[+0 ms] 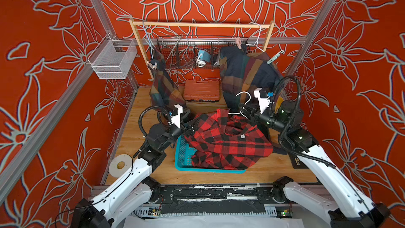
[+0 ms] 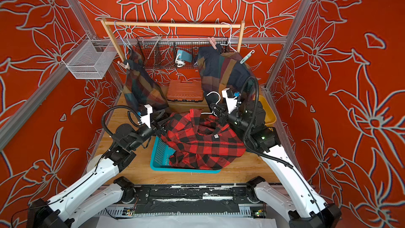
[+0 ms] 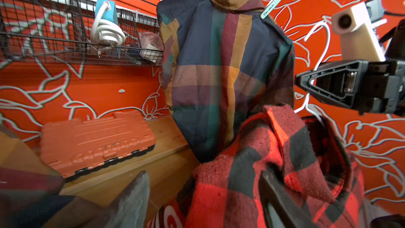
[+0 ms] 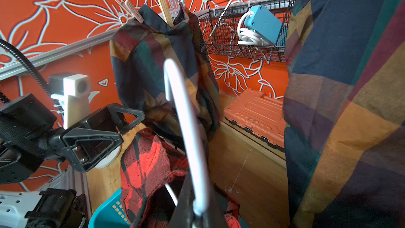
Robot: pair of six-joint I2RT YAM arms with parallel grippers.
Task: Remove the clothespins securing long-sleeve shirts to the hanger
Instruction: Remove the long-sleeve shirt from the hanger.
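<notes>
The red-and-black long-sleeve shirt (image 1: pixel 225 143) lies heaped over a teal basket (image 1: pixel 182 156). My right gripper (image 1: pixel 243 111) is shut on the white wire hanger (image 4: pixel 188 128) whose neck rises out of that shirt's collar. At the shirt's left edge my left gripper (image 1: pixel 189 126) stands open, with a fold of the check cloth (image 3: pixel 219 189) between its spread fingers. Two dark plaid shirts hang on the wooden rail. The left one (image 1: pixel 163 88) carries a pink clothespin (image 1: pixel 152 64). On the right one (image 1: pixel 245 73) sit a pink clothespin (image 1: pixel 237 42) and a mint one (image 1: pixel 274 57).
An orange tool case (image 1: pixel 201 89) lies on the step at the back. Behind the rail (image 1: pixel 201 25) hangs a black wire basket (image 1: pixel 175 51) holding a teal box. A silver mesh basket (image 1: pixel 114 59) sticks out from the left frame. A white tape roll (image 1: pixel 120 164) and a yellow bin (image 2: pixel 268 110) flank the floor.
</notes>
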